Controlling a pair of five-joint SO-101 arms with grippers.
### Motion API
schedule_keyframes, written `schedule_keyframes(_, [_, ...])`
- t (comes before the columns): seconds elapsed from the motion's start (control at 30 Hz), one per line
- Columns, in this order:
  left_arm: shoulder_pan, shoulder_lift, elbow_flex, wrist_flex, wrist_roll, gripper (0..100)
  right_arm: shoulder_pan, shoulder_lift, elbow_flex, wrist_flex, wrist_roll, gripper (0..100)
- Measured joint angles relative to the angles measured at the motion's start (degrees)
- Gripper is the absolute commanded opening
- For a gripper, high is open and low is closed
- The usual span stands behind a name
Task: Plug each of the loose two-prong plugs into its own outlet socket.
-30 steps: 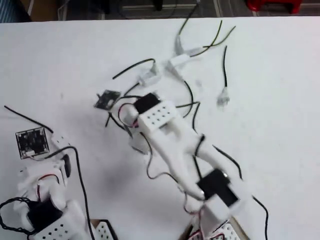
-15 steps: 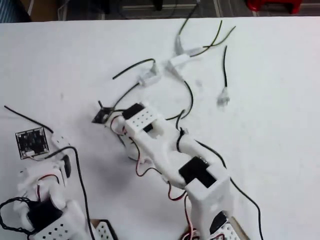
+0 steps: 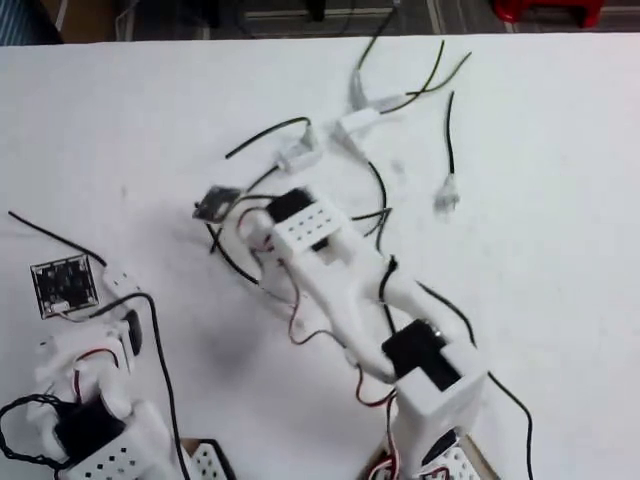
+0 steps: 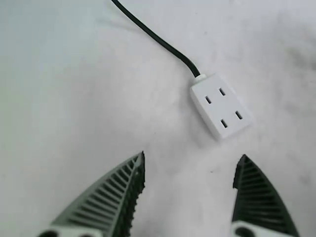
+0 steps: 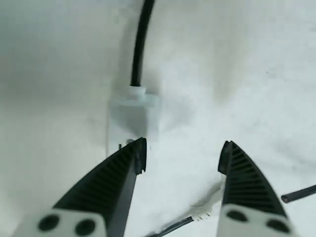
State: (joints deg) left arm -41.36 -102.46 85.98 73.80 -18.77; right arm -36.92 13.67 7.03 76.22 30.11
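On the white surface (image 3: 540, 300), the right end effector (image 5: 183, 144) hovers wide open and empty, with a white plug (image 5: 133, 116) just beside one finger. The left end effector (image 4: 192, 157), equally open and empty, faces the outlet socket (image 4: 220, 104). This looks like the approach to a grasp; the next move calls for centring on the plug and closing.

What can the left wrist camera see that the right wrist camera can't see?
Left wrist view: a white outlet socket with four slots facing up, on a black cord, lying ahead of the open left gripper. Right wrist view: a different white connector on its own black lead, partly behind one fingertip of the open right gripper; whether it is a plug or a socket is unclear. Both: the white table and wide-open fingers.
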Motion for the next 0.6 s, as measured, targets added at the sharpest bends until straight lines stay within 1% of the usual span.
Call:
schedule_keyframes(0.07, [0.00,0.00,0.00,0.00,0.00,29,1.85,0.88,0.00,-0.35,0.70,22.8])
schedule_keyframes(0.2, [0.00,0.00,0.00,0.00,0.00,29,1.05,3.52,-0.26,-0.09,1.05,22.7])
schedule_keyframes(0.33, [0.00,0.00,0.00,0.00,0.00,29,-3.16,3.78,-0.44,1.32,0.62,22.7])
schedule_keyframes(0.47, [0.00,0.00,0.00,0.00,0.00,29,-8.35,4.22,-0.35,2.20,-2.73,22.7])
schedule_keyframes(0.6, [0.00,0.00,0.00,0.00,0.00,29,-12.75,5.10,2.20,1.85,-3.78,22.7])
